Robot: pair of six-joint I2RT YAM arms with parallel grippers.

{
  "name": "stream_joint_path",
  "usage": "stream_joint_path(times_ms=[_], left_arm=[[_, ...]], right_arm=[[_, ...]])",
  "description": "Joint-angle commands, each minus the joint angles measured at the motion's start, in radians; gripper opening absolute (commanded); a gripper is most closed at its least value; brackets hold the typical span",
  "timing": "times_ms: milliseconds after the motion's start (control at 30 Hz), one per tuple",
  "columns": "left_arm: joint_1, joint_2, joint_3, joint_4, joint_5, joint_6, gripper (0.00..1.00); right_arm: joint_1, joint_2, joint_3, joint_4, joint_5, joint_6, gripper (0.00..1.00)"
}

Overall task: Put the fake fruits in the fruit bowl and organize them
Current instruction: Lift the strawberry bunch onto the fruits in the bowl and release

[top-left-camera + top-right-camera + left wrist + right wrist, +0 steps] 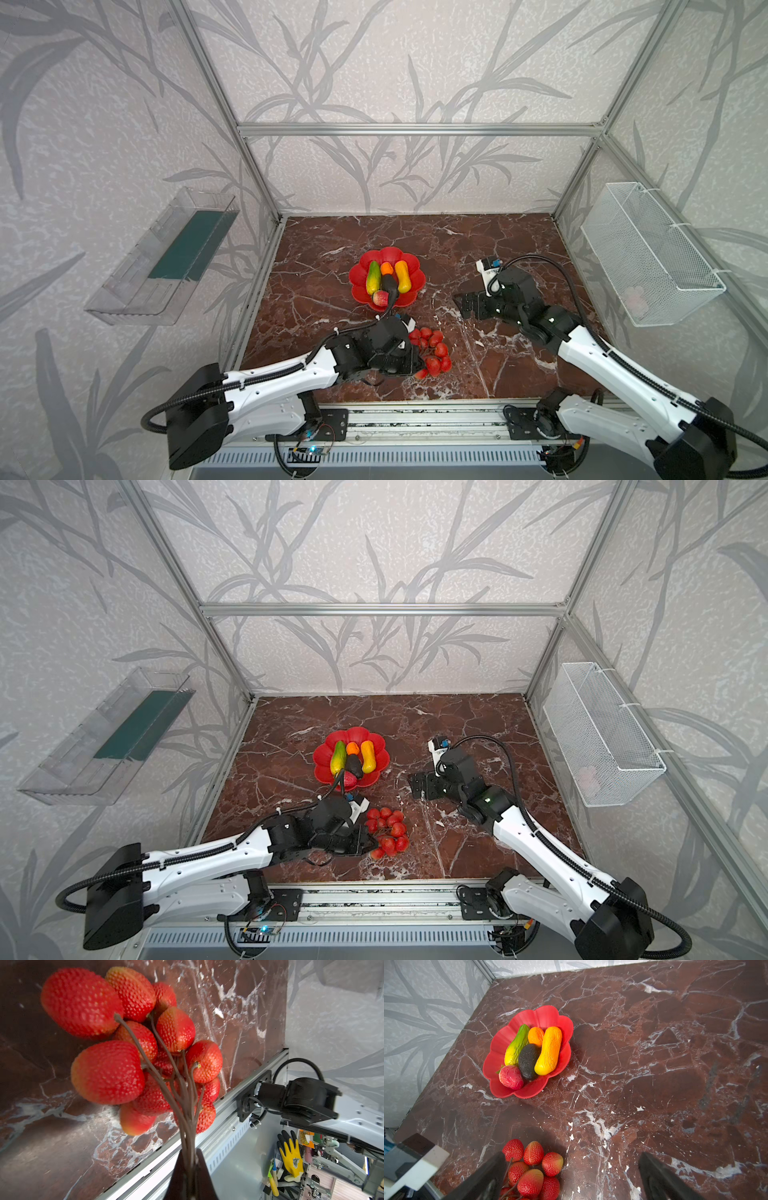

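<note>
Left wrist view, close up: left claw [189, 1164] is squeezed together on the thin brown stems of the bunch of red berries [108, 1072]. Its fingers pinch the bundle w/ no gap to see, & the berries fan out ahead over the marble table [52, 1147]. Can't tell from here if the bunch rests on the marble or sits just off it. In both top views the bunch is nr the front of the table, about mid-width, right beside the left arm's wrist & well apart from the fruit bowl [388, 252], which sits further back. Right wrist view gives the best look at the bowl. The green-yellow cucumber-like piece [517, 1047] lies along one side. The small orange [536, 1035] is at the far end btw it & the yellow-orange gourd-like piece [549, 1050]. The dark avocado [528, 1061] is in the middle touching both long pieces, & the red-yellow apple [511, 1077] sits at the near rim against the avocado. Five pieces in, berries out. Right claw [572, 1154] hangs w/ its jaws wide apart & nothing btw them, over bare marble to the right of the bowl, facing bowl & berries.
</note>
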Motion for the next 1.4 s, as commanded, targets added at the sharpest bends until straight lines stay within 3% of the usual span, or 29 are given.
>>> stream_joint_path(times_ms=[0,233,467,767,1233,1267,1300,1333,1367], left_arm=[[0.068,-0.035,0.161,-0.051,0.007,0.113,0.00],[0.322,0.055,0.387,-0.122,0.123,0.313,0.00],[0.489,0.244,0.431,0.016,0.249,0.355,0.00],[0.578,0.289,0.370,0.160,0.226,0.380,0.00],[0.656,0.236,0.183,0.205,0.078,0.387,0.00],[0.658,0.233,0.174,0.205,0.061,0.389,0.01],[0.660,0.231,0.164,0.205,0.046,0.391,0.11],[0.661,0.230,0.154,0.206,0.034,0.387,0.28],[0.665,0.228,0.143,0.210,0.027,0.387,0.40]], right_arm=[[-0.014,-0.056,-0.013,-0.011,0.032,-0.003,0.99],[-0.048,-0.136,-0.010,-0.067,0.048,-0.022,0.99],[-0.070,-0.185,-0.017,-0.136,0.064,-0.049,0.99],[-0.092,-0.203,-0.027,-0.141,0.050,-0.060,0.99],[-0.103,-0.183,-0.024,-0.149,0.048,-0.069,0.99],[-0.104,-0.178,-0.019,-0.155,0.049,-0.070,0.99],[-0.108,-0.172,-0.009,-0.164,0.049,-0.075,0.99],[-0.113,-0.166,-0.003,-0.168,0.047,-0.080,0.99],[-0.113,-0.162,0.003,-0.170,0.048,-0.082,0.99]])
